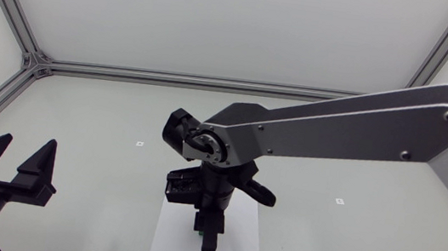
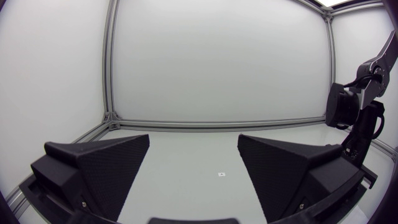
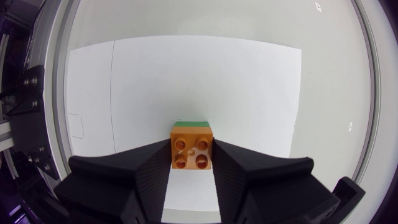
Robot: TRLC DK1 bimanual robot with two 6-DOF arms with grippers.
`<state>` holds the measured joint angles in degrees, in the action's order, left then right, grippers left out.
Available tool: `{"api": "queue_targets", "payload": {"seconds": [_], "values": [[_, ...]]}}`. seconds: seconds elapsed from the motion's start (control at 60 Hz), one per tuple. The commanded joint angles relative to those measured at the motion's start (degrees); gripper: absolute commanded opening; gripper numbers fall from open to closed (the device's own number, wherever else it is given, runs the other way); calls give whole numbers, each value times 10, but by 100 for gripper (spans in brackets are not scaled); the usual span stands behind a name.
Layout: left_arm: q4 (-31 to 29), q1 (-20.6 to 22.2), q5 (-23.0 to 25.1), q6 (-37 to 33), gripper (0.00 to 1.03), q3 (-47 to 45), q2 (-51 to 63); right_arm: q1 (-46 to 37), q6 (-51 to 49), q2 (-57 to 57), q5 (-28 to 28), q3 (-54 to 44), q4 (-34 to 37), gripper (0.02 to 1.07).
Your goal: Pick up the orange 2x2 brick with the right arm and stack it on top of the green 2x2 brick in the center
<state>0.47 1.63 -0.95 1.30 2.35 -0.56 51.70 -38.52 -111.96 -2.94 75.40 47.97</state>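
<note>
In the right wrist view the orange 2x2 brick point(image 3: 192, 150) sits studs up between the two black fingers of my right gripper point(image 3: 191, 155), which is shut on it from both sides. It rests on the green 2x2 brick point(image 3: 190, 124), of which only a thin edge shows just ahead of it. In the head view my right gripper point(image 1: 209, 237) points down over the white sheet point(image 1: 167, 243) at the table's centre. It hides the orange brick, and only a sliver of the green brick point(image 1: 196, 232) shows beside it. My left gripper point(image 1: 21, 162) stands open near the left front, holding nothing.
The white sheet point(image 3: 186, 74) lies under the bricks on the pale table. Small square marks point(image 1: 140, 143) dot the surface. An aluminium frame point(image 1: 187, 78) runs along the table's far edge. The right arm point(image 2: 357, 118) shows beyond my left gripper point(image 2: 193, 168).
</note>
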Motion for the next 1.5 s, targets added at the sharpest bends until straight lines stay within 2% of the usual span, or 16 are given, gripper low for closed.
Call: {"api": "queue_targets", "payload": {"seconds": [0.0, 0.65, 0.75, 1.35, 1.483], "values": [[-6, 0, 2, -3, 99, -23, -3, 7, 13, -45, 7, -39, -16, 8], [-6, 0, 2, -3, 99, -23, -3, 10, 1, -54, 11, -50, -18, 9], [-6, 0, 2, -3, 99, -23, -3, 9, 2, -45, 10, -49, -21, 16], [-6, 0, 2, -3, 99, -23, -3, 9, 4, -2, 7, -30, -11, 16], [-6, 0, 2, -3, 99, -23, -3, 9, 6, 0, 7, -31, -11, 26]]}}
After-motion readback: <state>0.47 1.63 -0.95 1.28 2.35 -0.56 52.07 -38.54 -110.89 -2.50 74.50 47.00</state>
